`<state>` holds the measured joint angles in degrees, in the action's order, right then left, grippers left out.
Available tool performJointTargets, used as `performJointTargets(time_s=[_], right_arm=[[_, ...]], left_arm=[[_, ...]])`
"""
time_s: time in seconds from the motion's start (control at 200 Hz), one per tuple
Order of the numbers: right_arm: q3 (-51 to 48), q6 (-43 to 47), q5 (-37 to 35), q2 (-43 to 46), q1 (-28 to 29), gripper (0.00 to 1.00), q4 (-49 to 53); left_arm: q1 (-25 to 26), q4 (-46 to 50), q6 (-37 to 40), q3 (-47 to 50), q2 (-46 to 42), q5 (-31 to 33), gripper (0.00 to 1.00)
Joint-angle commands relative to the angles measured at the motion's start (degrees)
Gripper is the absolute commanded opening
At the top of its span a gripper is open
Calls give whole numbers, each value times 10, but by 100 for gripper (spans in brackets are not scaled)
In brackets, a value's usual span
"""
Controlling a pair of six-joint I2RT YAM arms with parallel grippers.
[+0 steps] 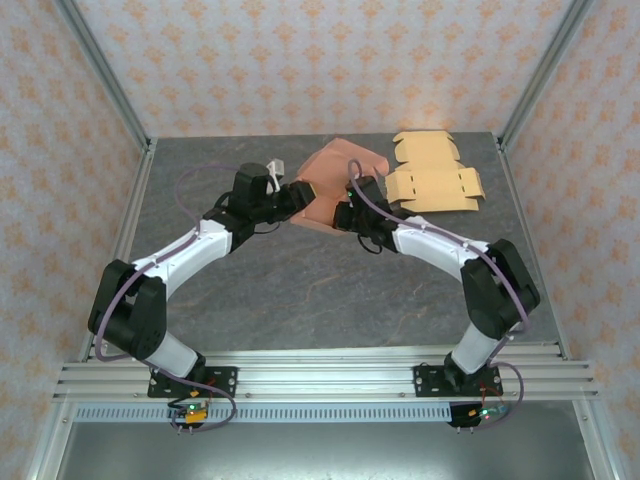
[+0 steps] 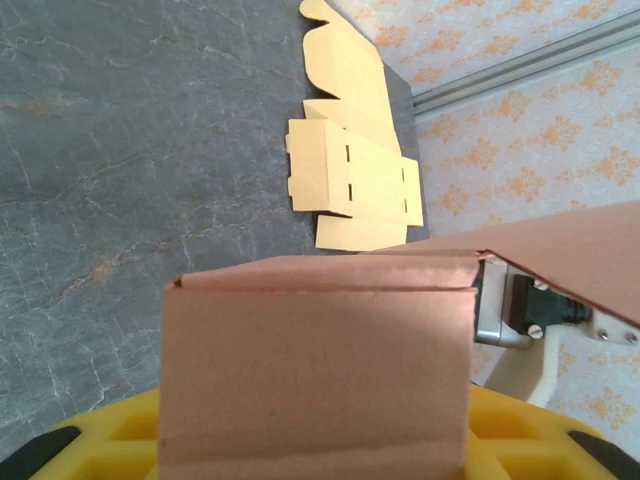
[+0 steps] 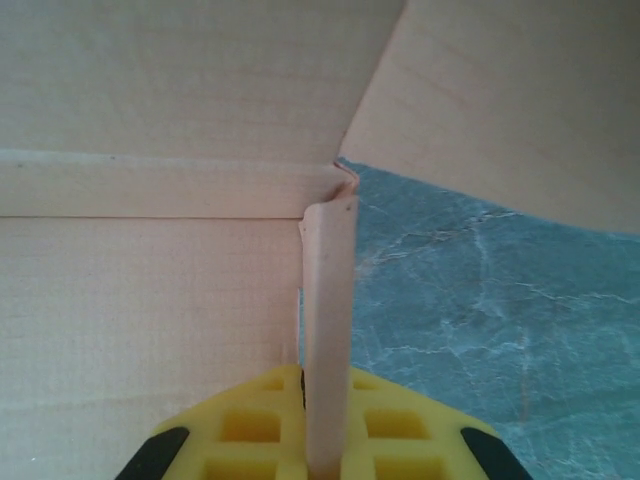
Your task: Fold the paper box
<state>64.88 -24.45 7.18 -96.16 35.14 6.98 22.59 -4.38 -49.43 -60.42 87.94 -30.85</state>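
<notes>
While both arms reach in from the near edge and bend toward each other at the far middle of the surface (image 1: pixel 300 290), your left tool (image 1: pixel 297 197) grips a wide panel of the paper box (image 1: pixel 335 172). Your right tool (image 1: pixel 350 214) is pinched tight on 1 thin flap (image 3: pixel 328 320), seen edge-on. The box sits between the 2 tools, partly folded. Count: 2 arms, 1 brown box, 1 flat tan blank just right of it.
</notes>
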Motion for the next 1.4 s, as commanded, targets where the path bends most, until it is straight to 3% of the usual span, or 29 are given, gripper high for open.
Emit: performJointTargets(time_s=[0.0,0.125,0.38,0.526,0.676,0.866,1.186,1.397], right_arm=[[15,1,-175,-28,3,6,72],[14,15,-171,-29,5,14,54],[-35,35,-71,62,-2,36,-26],[-45,-3,17,110,-30,49,-30],[-48,-26,61,129,-60,50,-11],[-22,16,128,88,-65,46,-7],[-2,56,36,21,-54,42,-19],[52,57,26,-33,-45,28,-4]], left_arm=[[13,-21,-2,-29,-2,-14,37],[14,-31,-7,-23,1,-15,37],[14,-21,1,-22,3,12,37],[13,-20,2,-27,15,11,37],[13,-33,-5,-24,20,10,37],[14,-41,-14,-25,18,2,37],[14,-50,-33,-29,19,-8,37],[15,-68,-47,-30,28,-20,37]])
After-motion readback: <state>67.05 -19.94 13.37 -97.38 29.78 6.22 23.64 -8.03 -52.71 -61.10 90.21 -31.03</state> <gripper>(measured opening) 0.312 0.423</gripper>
